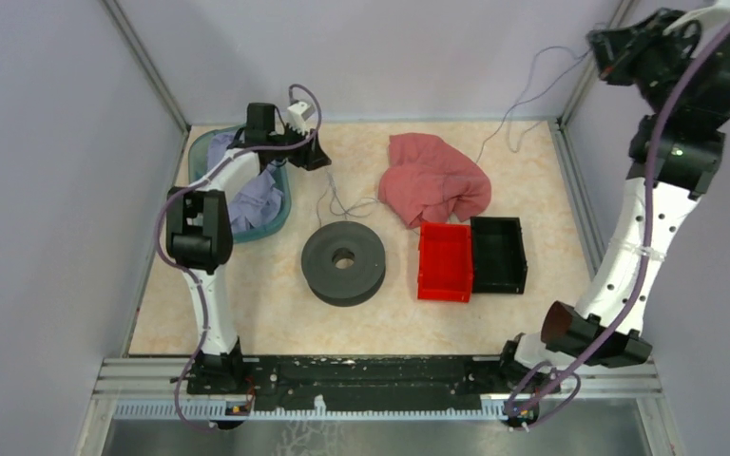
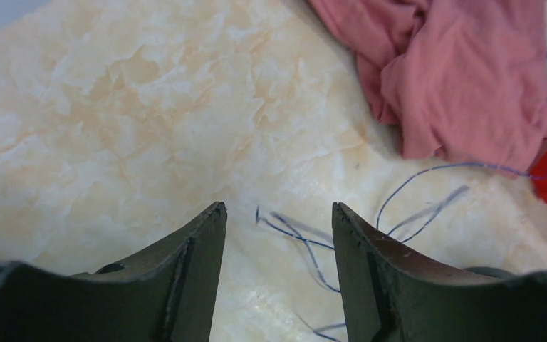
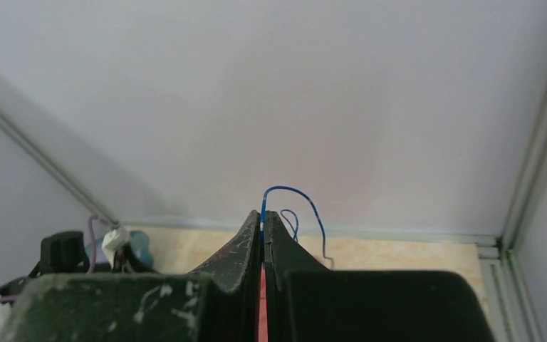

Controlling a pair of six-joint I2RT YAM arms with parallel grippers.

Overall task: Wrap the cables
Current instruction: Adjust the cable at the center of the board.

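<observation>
The thin cable (image 2: 456, 165) looks limp, light and slippery. The right gripper (image 3: 265, 217) pinches one end; the left gripper (image 2: 278, 208) stands open and empty over mid-tabletop slack, probably the best hold.

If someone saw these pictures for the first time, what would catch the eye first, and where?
First, the pink cloth crumpled at the far middle of the table, with the big black spool nearer the arms. Then the right tool, high in the far right corner, shut on the thin cable, while the left tool hangs open over more of it lying on the table.
</observation>
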